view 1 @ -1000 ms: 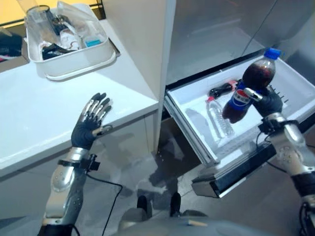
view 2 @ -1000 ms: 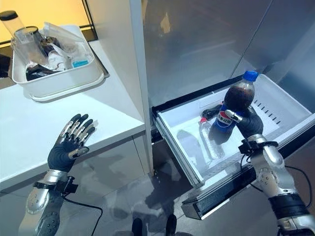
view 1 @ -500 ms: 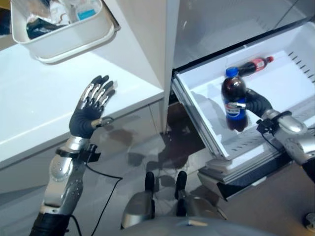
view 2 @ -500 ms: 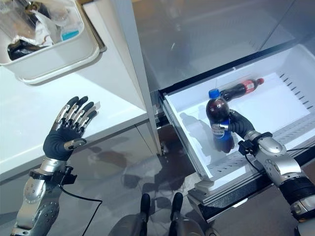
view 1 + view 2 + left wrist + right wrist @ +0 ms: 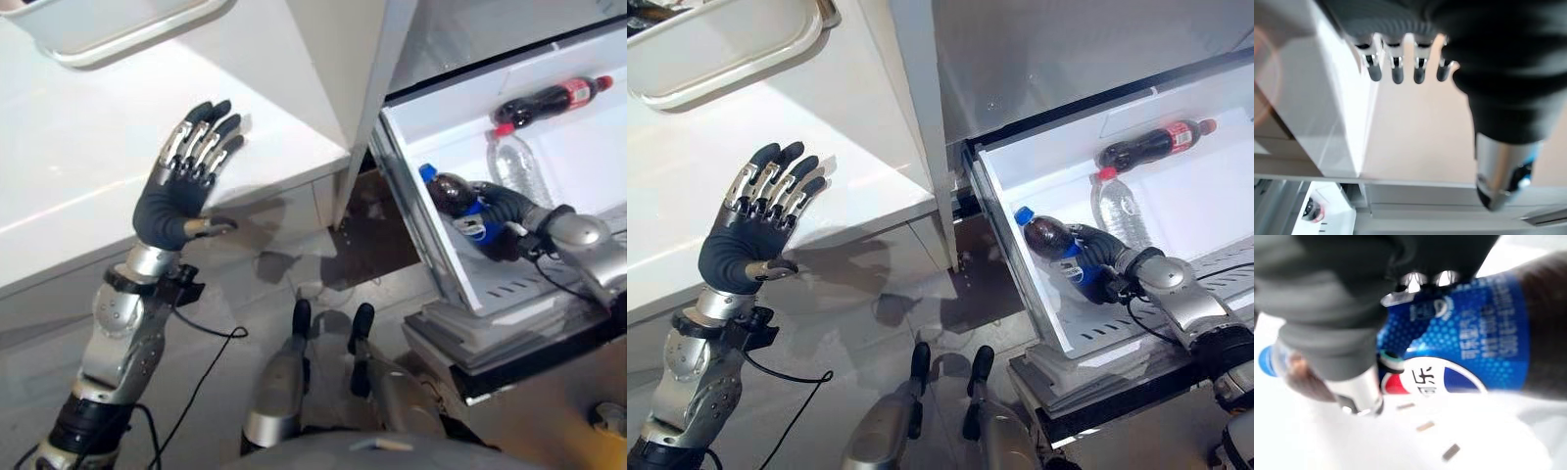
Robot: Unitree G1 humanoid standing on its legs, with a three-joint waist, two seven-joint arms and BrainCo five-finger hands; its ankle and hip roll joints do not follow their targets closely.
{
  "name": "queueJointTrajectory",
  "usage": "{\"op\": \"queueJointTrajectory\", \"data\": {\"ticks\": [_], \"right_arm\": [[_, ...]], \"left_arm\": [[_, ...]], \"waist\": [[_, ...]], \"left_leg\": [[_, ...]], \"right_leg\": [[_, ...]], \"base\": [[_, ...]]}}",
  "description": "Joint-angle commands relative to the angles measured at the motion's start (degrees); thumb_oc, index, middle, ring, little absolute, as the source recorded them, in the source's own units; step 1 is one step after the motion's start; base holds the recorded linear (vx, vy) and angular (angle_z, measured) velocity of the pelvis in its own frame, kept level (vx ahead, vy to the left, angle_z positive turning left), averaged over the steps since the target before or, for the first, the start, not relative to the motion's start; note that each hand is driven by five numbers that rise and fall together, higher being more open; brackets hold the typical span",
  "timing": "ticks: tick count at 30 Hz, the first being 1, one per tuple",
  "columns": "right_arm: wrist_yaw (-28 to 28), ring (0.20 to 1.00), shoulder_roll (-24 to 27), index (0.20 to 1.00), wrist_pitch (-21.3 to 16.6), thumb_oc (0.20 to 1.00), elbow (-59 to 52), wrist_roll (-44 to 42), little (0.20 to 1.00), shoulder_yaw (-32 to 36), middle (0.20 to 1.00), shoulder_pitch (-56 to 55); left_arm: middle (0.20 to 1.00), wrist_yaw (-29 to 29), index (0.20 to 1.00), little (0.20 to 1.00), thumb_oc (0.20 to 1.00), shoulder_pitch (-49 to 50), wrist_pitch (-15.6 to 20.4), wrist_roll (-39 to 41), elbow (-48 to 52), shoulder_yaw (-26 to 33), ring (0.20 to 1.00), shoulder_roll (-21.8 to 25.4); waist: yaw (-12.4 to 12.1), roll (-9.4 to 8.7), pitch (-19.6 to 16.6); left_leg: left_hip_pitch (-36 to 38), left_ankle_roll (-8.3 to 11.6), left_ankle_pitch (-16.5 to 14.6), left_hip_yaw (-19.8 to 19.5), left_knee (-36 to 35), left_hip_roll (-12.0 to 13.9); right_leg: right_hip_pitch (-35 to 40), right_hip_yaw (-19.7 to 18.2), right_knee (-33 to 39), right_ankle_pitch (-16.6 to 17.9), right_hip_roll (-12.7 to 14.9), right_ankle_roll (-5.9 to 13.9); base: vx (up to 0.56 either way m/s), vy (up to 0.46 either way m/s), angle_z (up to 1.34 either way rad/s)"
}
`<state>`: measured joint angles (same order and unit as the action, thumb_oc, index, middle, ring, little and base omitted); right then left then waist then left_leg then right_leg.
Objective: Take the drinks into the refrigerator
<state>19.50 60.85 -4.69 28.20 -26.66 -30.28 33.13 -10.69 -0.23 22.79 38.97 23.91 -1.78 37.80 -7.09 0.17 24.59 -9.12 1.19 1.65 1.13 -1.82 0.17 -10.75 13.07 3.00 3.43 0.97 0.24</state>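
1. Left hand (image 5: 181,191): raised, fingers spread and straight, holding nothing; white counter (image 5: 78,147) just beyond it.
2. Cola bottle (image 5: 1055,247), blue cap and label: lying tilted in the refrigerator drawer (image 5: 1019,220) near its front wall, cap toward the left hand. Judged full, fairly heavy, smooth rigid plastic, liable to roll; best held round the labelled middle.
3. Right hand (image 5: 1105,257): fingers curled round that middle.
4. Beyond the right hand: clear water bottle (image 5: 1120,208) and red-capped cola bottle (image 5: 1146,149), lying flat; spare drawer floor beside them.
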Motion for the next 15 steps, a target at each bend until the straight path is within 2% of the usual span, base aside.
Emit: {"op": "queueJointTrajectory", "data": {"ticks": [1,8,15], "right_arm": [[-1.5,0.200,3.1,0.200,-3.2,0.200,2.2,1.2,0.200,-4.1,0.200,5.8],[-3.8,0.200,1.1,0.200,-3.2,0.200,8.3,4.3,0.200,-5.3,0.200,10.2],[-5.9,0.200,-0.8,0.200,-2.6,0.200,13.8,7.6,0.200,-6.5,0.200,14.9]], "left_arm": [[1.000,1.9,1.000,1.000,1.000,3.0,0.2,-2.1,-0.5,-1.9,1.000,-0.2],[1.000,3.1,1.000,1.000,1.000,1.9,0.8,-2.0,1.5,-1.5,1.000,0.7],[1.000,3.9,1.000,1.000,1.000,2.1,0.8,-1.8,2.3,-0.4,1.000,1.1]], "waist": [[0.7,-0.11,1.1],[0.6,1.14,2.8],[0.4,1.43,3.5]], "left_leg": [[-0.2,4.18,2.5,-1.3,-0.8,2.3],[-1.7,4.60,3.3,-1.3,-1.3,2.3],[-2.2,4.83,3.9,-1.2,-1.8,2.5]], "right_leg": [[-3.3,1.8,-6.4,-0.3,2.6,4.58],[-5.5,1.9,-7.3,-0.3,2.9,4.33],[-6.5,1.4,-7.4,0.0,2.7,4.18]], "base": [[-0.04,-0.022,0.03],[-0.05,-0.015,0.02],[-0.03,-0.016,-0.01]]}}
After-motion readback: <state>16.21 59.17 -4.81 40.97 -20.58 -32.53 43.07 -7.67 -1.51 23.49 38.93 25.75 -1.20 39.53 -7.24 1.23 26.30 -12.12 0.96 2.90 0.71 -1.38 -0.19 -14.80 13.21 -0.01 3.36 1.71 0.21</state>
